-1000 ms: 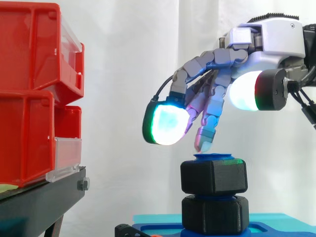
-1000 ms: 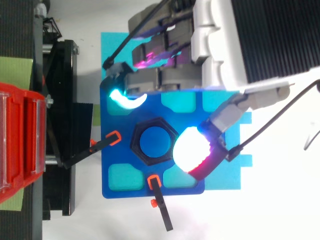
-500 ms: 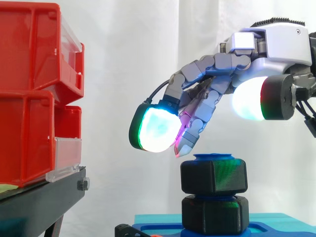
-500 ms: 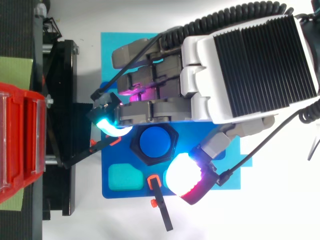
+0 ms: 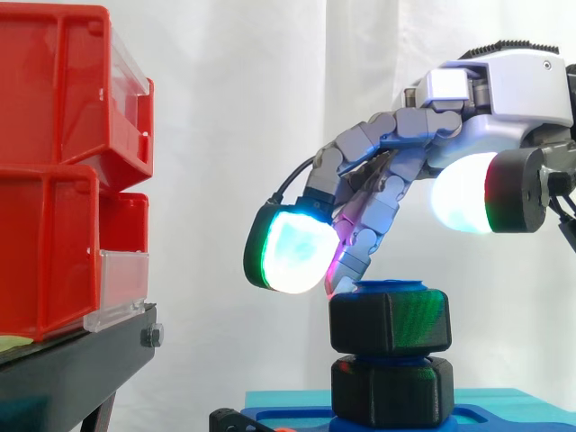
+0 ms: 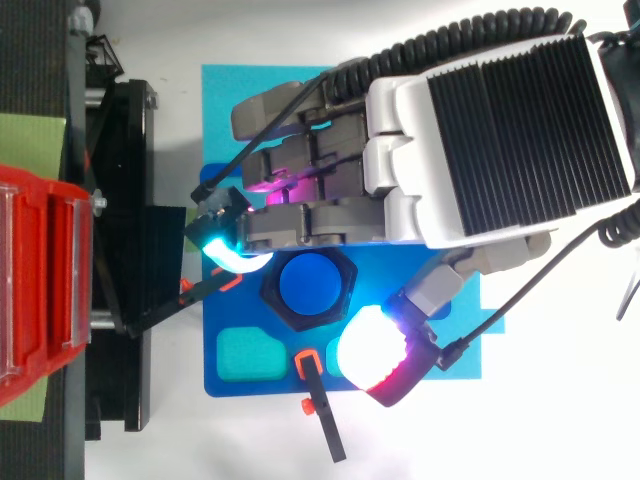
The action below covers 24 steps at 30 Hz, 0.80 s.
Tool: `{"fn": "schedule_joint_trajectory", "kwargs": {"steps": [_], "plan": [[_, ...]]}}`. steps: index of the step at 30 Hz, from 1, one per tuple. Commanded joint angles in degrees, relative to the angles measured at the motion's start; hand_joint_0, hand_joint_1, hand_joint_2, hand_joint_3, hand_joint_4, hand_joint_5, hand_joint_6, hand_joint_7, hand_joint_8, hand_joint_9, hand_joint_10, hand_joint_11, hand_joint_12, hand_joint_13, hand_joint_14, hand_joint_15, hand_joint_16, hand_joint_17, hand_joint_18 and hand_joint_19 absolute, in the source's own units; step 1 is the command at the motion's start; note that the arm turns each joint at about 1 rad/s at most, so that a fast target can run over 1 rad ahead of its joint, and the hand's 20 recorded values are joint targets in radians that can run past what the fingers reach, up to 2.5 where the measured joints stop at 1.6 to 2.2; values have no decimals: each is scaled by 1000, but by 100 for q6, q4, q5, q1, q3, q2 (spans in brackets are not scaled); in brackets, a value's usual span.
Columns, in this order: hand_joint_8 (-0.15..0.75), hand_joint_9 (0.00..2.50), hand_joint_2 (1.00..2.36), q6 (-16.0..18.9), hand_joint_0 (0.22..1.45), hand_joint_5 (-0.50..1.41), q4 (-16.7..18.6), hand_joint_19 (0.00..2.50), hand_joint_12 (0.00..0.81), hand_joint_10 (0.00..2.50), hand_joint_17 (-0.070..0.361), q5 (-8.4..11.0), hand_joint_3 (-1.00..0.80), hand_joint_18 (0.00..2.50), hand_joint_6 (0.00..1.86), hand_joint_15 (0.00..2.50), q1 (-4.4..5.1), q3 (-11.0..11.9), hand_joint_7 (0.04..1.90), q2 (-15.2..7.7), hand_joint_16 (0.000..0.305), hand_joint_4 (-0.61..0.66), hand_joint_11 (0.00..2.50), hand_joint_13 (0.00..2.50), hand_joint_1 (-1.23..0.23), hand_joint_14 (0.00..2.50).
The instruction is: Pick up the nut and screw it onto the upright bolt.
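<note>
The black nut sits high on the upright blue bolt, in the middle of the blue base plate and just above a second black hex collar. The hand hangs over it with loosely bent fingers, holding nothing. Its fingertips lie at the nut's upper rim on the side facing the red bins, while the thumb pad stands apart on the opposite side and higher. The bolt's axis is vertical, so the nut lies below and between them; turning it probably needs both sides to drop and close
</note>
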Motion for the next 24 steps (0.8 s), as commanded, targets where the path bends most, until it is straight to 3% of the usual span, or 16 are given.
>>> {"fn": "schedule_joint_trajectory", "kwargs": {"steps": [1, 18, 24], "plan": [[188, 892, 1000, 0, 497, -72, -21, 0, 177, 0, 43, 0, -500, 430, 502, 0, 6, -7, 666, 0, 19, 199, 0, 747, -305, 0], [197, 904, 1000, 17, 501, -65, -21, 0, 176, 0, 43, 0, -500, 453, 502, 0, -11, -95, 711, 0, 19, 201, 0, 774, -302, 0], [203, 910, 1000, 9, 508, -41, -21, 0, 174, 0, 41, -18, -500, 464, 503, 0, -29, -95, 864, 0, 18, 225, 0, 784, -303, 0]]}}
